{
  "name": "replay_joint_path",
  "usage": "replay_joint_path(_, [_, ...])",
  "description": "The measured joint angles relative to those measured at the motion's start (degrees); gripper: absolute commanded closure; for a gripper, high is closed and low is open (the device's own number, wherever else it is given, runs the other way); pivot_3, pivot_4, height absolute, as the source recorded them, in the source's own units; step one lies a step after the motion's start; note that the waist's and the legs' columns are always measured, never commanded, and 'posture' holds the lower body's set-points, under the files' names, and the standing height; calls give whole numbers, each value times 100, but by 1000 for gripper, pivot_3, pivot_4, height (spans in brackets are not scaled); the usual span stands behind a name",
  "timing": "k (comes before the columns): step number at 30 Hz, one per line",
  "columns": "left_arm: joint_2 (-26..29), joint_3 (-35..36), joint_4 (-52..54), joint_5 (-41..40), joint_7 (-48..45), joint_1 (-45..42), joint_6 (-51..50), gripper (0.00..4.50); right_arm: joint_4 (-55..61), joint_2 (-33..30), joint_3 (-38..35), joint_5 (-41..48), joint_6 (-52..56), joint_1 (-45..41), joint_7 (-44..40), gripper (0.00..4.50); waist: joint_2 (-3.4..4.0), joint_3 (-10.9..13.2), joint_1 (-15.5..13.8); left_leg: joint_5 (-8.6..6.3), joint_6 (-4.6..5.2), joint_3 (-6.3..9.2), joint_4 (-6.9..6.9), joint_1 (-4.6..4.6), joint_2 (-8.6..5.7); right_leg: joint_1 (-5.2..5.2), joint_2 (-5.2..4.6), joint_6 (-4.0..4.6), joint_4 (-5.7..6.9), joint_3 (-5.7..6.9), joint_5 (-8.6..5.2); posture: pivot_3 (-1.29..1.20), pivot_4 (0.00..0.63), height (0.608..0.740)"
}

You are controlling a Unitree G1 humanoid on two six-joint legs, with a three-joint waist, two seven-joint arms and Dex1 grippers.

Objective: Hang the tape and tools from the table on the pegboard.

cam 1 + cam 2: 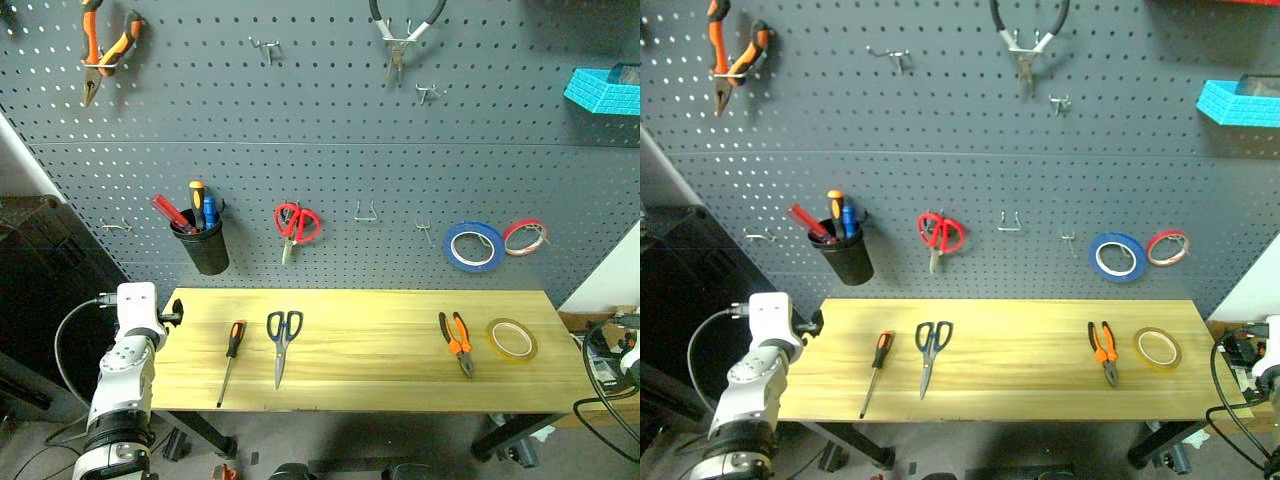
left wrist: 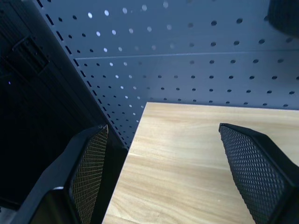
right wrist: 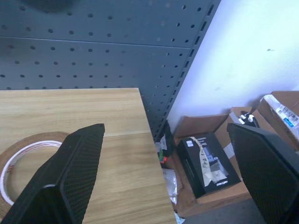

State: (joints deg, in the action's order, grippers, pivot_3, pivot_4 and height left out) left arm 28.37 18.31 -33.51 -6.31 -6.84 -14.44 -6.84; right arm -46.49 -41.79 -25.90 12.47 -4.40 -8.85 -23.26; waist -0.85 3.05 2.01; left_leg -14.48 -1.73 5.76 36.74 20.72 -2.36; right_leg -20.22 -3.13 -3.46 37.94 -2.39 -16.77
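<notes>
The table (image 1: 400, 365) is taken as the landmark, and four task items are seen lying flat on it in the head views: the screwdriver (image 1: 230, 361) nearest the table's left end, the dark-handled scissors (image 1: 282, 342) just beside it toward the middle, the pliers (image 1: 456, 341) well over toward the right end, and the tape (image 1: 511, 340) just beyond the pliers, close to the right edge. Behind the table the pegboard (image 1: 330, 150) is seen, carrying a black cup (image 1: 205, 245) of screwdrivers, red-handled scissors (image 1: 296, 226), a blue tape ring (image 1: 473, 246) and a red tape ring (image 1: 525, 237) above the table's back edge, with orange-handled pliers (image 1: 105, 50) and black-handled pliers (image 1: 402, 35) higher up. The left gripper (image 2: 161, 172) is shown in its wrist view with fingers spread wide and nothing between them, poised over the table's left corner; from the head views only the white arm at that end is made out, and the bare wood under the fingers is revealed by the wrist camera alone. The right gripper (image 3: 166, 175) is likewise spread wide and empty, held at the table's right end; its wrist view picks up the tape partly hidden behind one finger, plus a cardboard box (image 3: 210, 163) on the floor beside the table, which is barely caught in the head views.
</notes>
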Motion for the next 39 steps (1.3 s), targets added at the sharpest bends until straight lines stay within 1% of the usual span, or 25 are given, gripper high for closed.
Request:
replay_joint_path(7, [58, -13, -21, 167, 134, 19, 156, 468, -8, 23, 63, -8, -59, -98, -58, 0, 1, -3, -11, 0, 0, 2, 0, 1, 0, 1, 0, 1, 0, 0, 1, -23, 0, 740])
replay_joint_path(10, [57, -13, -6, 197, 150, 69, 132, 468, 162, 127, 189, 6, -55, -58, -274, 0, 2, -3, -6, 0, 0, 1, 0, 0, 1, 0, 0, 2, 0, -1, 1, -26, 0, 740])
replay_joint_path(15, [-89, -26, 579, -5, -168, 435, -143, 468, 1098, 346, 502, 29, 334, 338, -677, 0, 7, -7, -12, -2, 2, 3, 1, 3, 1, -2, -3, 20, 0, -1, 12, -66, 0, 740])
replay_joint_path(18, [-188, -222, 1229, -37, -408, 744, -354, 468, 2010, 445, 737, 58, 807, 677, -860, 0, 9, -8, -10, -3, 1, 5, 1, 5, 2, -2, -2, 20, 0, 0, 11, -81, 5, 740])
replay_joint_path(19, [-216, -321, 1448, -31, -489, 811, -418, 468, 2280, 471, 801, 78, 949, 777, -912, 0, 9, -9, -11, -3, 1, 6, 2, 5, 2, -1, -2, 19, 0, 0, 11, -88, 27, 740])
replay_joint_path(22, [-265, -727, 2208, 33, -703, 880, -660, 468, 2996, 586, 981, 127, 1455, 1002, -917, 0, 5, 23, -17, -3, 0, 10, 8, 8, 2, 1, -2, -5, -1, 4, -3, -102, 67, 740])
replay_joint_path(23, [-267, -896, 2460, 58, -825, 884, -726, 468, 3206, 618, 1053, 125, 1626, 1065, -896, 0, 9, 41, -18, -3, 0, 7, 10, 5, 2, 3, -2, -5, 0, 3, -3, -111, 92, 740])
replay_joint_path(26, [-274, -1336, 3115, -55, -1402, 876, -940, 468, 3658, 663, 1198, 73, 2117, 1150, -763, 0, 27, 176, 0, -3, 1, -3, 13, 7, 4, 0, -2, -7, -1, -3, -4, -128, 137, 740])
replay_joint_path(28, [-263, -1685, 3449, -34, -1743, 862, -1031, 468, 3863, 666, 1289, 32, 2467, 1132, -676, 0, 31, 311, 21, -3, 2, -6, 11, 6, 5, 0, -1, -6, -1, -5, -4, -141, 167, 740])
replay_joint_path(30, [-128, -2180, 3696, -21, -2223, 714, -1185, 468, 3743, 664, 1429, -16, 2842, 840, -637, 0, 30, 462, 75, -2, 2, -8, 14, 7, 7, -1, 1, -5, 3, -5, -2, -148, 200, 740])
replay_joint_path(32, [69, -2680, 4071, -86, -2913, 498, -1368, 468, 3415, 637, 1580, -109, 3120, 404, -609, 0, 29, 598, 140, -2, 3, -12, 14, 15, 7, -8, 1, 3, 3, -8, 4, -145, 218, 740])
replay_joint_path(34, [159, -3007, 4460, -235, -3451, 284, -1476, 468, 3039, 601, 1694, -228, 3287, 14, -636, 0, 29, 713, 192, -8, 13, -21, 9, 28, 7, -23, 0, 23, 2, -14, 13, -142, 227, 740])
replay_joint_path(37, [314, -3214, 4799, -347, -3976, 85, -1531, 468, 2546, 573, 1834, -350, 3392, -447, -662, 0, 25, 813, 274, -31, 43, -21, 7, 49, 11, -42, -1, 30, 2, -11, 7, -125, 246, 740])
replay_joint_path(39, [375, -3271, 4867, -391, -4166, -49, -1604, 468, 2049, 514, 1928, -486, 3373, -786, -687, 0, 34, 846, 299, -37, 50, -27, 17, 109, 9, -105, -1, 30, 7, -14, 5, -110, 255, 740])
